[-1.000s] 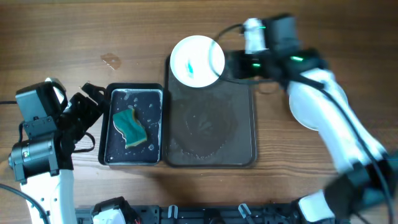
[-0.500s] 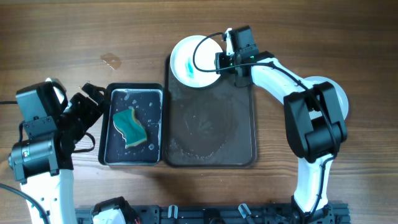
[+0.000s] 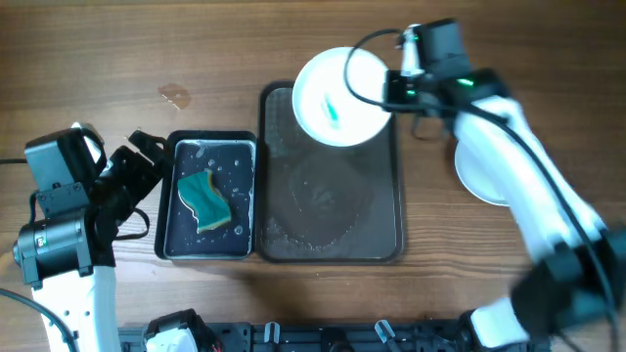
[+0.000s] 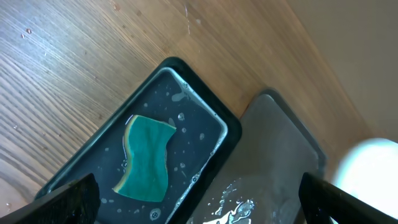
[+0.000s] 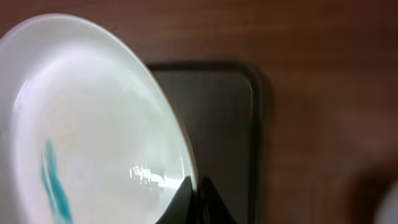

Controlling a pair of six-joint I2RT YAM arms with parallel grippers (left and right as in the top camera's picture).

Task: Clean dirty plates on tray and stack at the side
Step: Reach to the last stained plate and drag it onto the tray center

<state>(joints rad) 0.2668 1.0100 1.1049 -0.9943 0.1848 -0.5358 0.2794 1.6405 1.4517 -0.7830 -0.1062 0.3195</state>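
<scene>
White plate (image 3: 333,83), teal smear, held over tray (image 3: 386,210) by desk's far edge; right gripper (image 3: 391,90) pinching rim only. Risk: shallow edge grip slips, plate drops. Left gripper (image 3: 145,181) wide, idle, mid-left side

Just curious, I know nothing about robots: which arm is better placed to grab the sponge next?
Left. The left gripper is open, right beside the black basin holding the sponge; the right gripper is shut on the smeared plate above the tray.
</scene>
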